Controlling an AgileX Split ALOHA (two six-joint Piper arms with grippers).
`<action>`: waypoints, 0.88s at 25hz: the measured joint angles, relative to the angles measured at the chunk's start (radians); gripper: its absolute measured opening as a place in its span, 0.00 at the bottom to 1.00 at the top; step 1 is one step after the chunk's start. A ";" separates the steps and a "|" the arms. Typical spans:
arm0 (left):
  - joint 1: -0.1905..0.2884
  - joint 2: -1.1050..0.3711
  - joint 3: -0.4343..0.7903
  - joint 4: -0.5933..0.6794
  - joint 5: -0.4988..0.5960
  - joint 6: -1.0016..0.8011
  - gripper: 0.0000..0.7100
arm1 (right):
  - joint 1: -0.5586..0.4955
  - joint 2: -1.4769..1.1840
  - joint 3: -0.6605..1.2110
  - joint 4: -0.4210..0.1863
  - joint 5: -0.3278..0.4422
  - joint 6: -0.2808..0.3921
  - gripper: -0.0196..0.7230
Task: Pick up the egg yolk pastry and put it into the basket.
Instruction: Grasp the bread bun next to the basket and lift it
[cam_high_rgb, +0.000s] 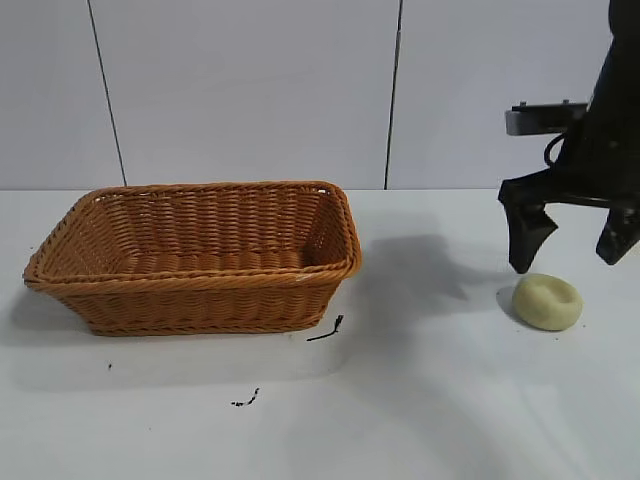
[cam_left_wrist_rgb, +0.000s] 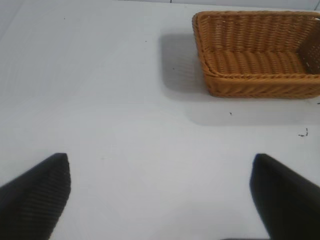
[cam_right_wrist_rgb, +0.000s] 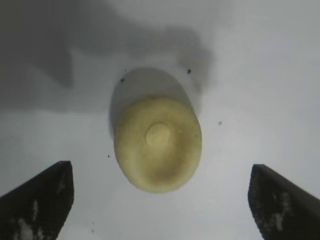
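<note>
The egg yolk pastry (cam_high_rgb: 547, 301), a small pale yellow-green lump with a dent on top, lies on the white table at the right. My right gripper (cam_high_rgb: 570, 255) hangs open just above and behind it, one dark finger on each side, not touching. From the right wrist the egg yolk pastry (cam_right_wrist_rgb: 158, 143) lies just ahead of the wide-open right gripper (cam_right_wrist_rgb: 160, 172). The orange-brown wicker basket (cam_high_rgb: 300, 283) stands at the left, with nothing in it. My left gripper (cam_left_wrist_rgb: 160, 162) is open over bare table, with the basket (cam_left_wrist_rgb: 260, 82) farther off.
Small dark crumbs (cam_high_rgb: 326, 331) lie on the table in front of the basket's right corner, and a few more (cam_high_rgb: 246, 399) nearer the front. A pale panelled wall stands behind the table.
</note>
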 joint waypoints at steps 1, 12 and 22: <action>0.000 0.000 0.000 0.000 0.000 0.000 0.98 | 0.000 0.007 0.000 0.000 -0.003 0.000 0.90; 0.000 0.000 0.000 0.000 0.000 0.000 0.98 | 0.000 0.017 -0.005 0.002 -0.001 -0.003 0.32; 0.000 0.000 0.000 0.000 0.000 0.000 0.98 | 0.000 -0.119 -0.104 0.003 0.145 -0.003 0.21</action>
